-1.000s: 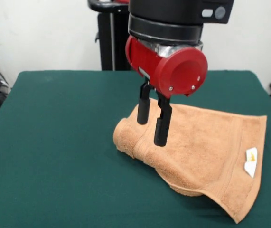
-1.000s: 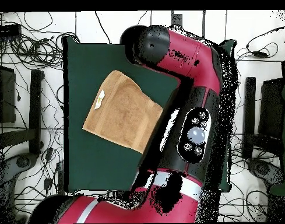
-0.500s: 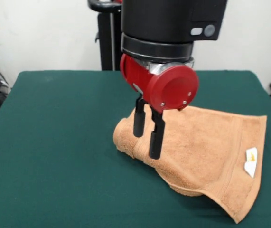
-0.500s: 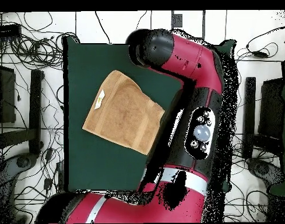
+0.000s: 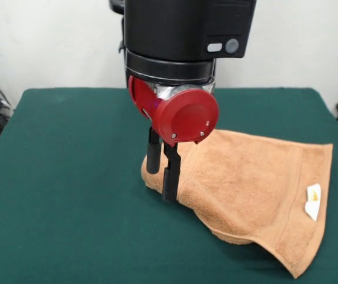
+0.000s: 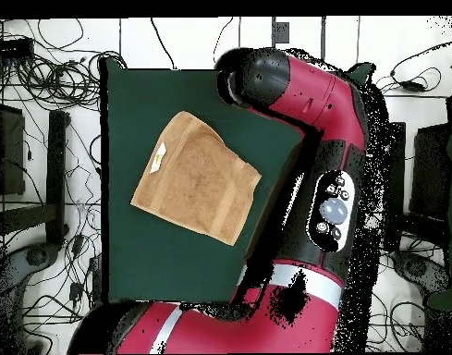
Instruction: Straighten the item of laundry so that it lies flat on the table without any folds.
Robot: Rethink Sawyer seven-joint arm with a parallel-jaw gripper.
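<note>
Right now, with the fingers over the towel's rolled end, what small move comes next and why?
Probably ease the gripper straight down and close on the rolled fold. The fingers stand apart at the towel's bunched edge, gripping nothing, and that doubled end is what keeps it from lying flat on the table.

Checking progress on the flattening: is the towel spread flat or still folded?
Still folded. The towel has a rolled-over hump along its left edge, where the open gripper stands, on the table.

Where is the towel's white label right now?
In the front view the white label sits near the towel's right edge, far from the gripper at its rolled left end.
</note>
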